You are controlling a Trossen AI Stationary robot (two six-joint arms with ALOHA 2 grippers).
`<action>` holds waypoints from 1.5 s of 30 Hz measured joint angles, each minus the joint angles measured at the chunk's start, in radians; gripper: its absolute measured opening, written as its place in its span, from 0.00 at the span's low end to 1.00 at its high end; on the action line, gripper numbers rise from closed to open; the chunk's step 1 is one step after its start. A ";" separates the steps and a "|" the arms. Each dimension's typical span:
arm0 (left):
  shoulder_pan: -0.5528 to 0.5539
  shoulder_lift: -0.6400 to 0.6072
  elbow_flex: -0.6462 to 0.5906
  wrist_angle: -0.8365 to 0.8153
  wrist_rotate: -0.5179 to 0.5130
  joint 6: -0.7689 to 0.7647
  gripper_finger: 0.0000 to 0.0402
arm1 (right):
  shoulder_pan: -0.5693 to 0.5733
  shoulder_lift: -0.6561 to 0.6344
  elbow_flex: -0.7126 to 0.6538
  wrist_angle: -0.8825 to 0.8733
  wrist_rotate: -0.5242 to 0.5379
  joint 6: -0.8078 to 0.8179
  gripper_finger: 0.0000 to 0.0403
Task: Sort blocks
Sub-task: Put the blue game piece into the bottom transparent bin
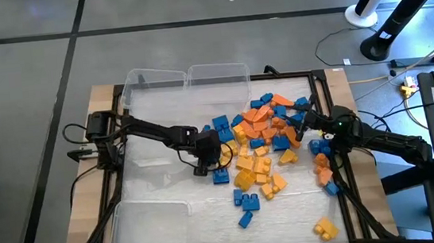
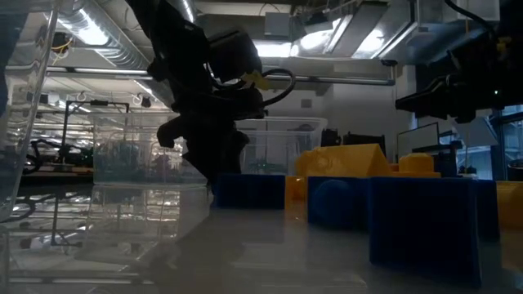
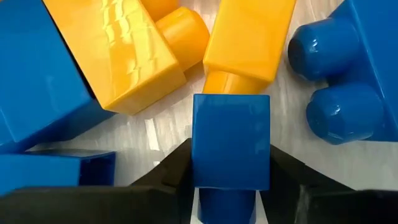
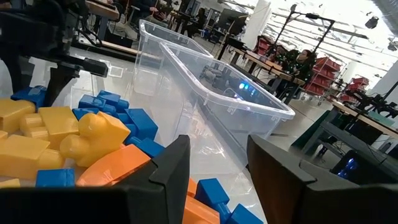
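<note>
Blue, orange and yellow blocks lie in a loose pile (image 1: 263,145) on the table's right half. My left gripper (image 1: 214,170) stands at the pile's left edge, pointing steeply down, and is shut on a small blue block (image 3: 231,140) that rests on the table (image 2: 249,189). Yellow blocks (image 3: 134,50) and other blue blocks (image 3: 345,68) lie just beyond it. My right gripper (image 4: 217,168) waits open at the pile's right side (image 1: 307,126), level, with nothing between its fingers. My left gripper pinches the small blue block by two opposite side faces (image 3: 200,168) between its two fingers. The fingers come from above, slanting toward the table's right. The block's underside rests on the table.
Two clear bins (image 1: 153,81) (image 1: 217,77) stand side by side at the table's far edge, and a third clear bin (image 1: 147,228) sits at the near left. Stray blocks lie near the right edge (image 1: 323,167) and at the near right (image 1: 325,227).
</note>
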 joint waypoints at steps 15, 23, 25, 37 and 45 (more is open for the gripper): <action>-0.023 -0.118 -0.003 -0.174 -0.050 -0.005 0.30 | 0.000 0.000 0.000 0.000 0.000 0.000 0.40; -0.098 -0.222 0.055 -0.227 -0.114 -0.054 0.30 | 0.000 0.000 0.000 0.001 0.000 0.000 0.40; -0.118 -0.258 0.087 -0.256 -0.145 -0.082 0.30 | 0.001 0.000 0.000 0.004 -0.006 0.000 0.40; -0.262 -0.522 0.131 -0.274 -0.127 -0.467 0.31 | 0.001 0.000 0.000 0.016 -0.104 0.002 0.40; -0.467 -0.584 0.131 -0.302 0.022 -0.748 0.31 | 0.001 0.000 0.000 0.034 -0.128 0.039 0.40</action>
